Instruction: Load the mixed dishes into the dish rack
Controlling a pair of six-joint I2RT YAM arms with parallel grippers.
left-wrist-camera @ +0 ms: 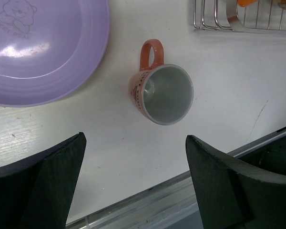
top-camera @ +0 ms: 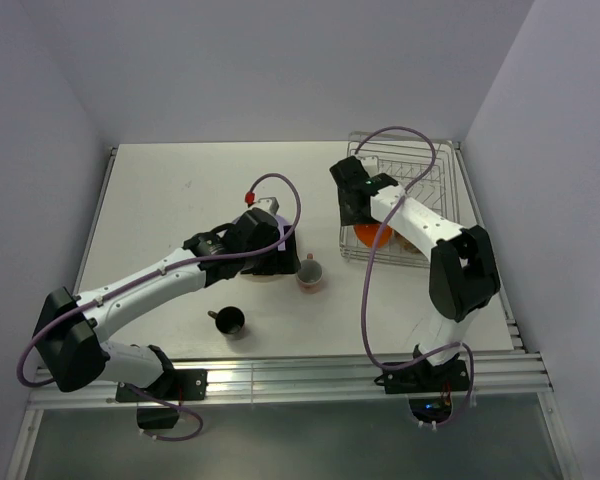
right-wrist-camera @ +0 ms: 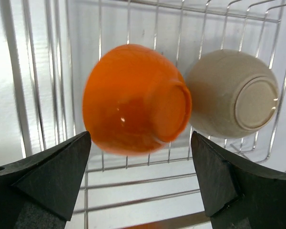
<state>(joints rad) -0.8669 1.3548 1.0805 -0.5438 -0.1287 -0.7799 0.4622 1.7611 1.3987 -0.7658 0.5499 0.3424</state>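
Right gripper (right-wrist-camera: 140,176) jaws wide — orange bowl (right-wrist-camera: 133,100), white bowl (right-wrist-camera: 233,95) in dish rack (right-wrist-camera: 33,71) | left gripper (left-wrist-camera: 133,186) wide over pink mug (left-wrist-camera: 162,93) | lilac plate (left-wrist-camera: 43,52), black cup (top-camera: 228,320) — to go

The white table (top-camera: 170,200) has a ribbed aluminium rail (top-camera: 300,375) along its near edge and a narrow metal strip (top-camera: 93,225) along its left edge. Plain pale walls (top-camera: 280,60) enclose the left, far and right sides. The left wrist view shows a thin dark scratch (left-wrist-camera: 259,117) on the tabletop.
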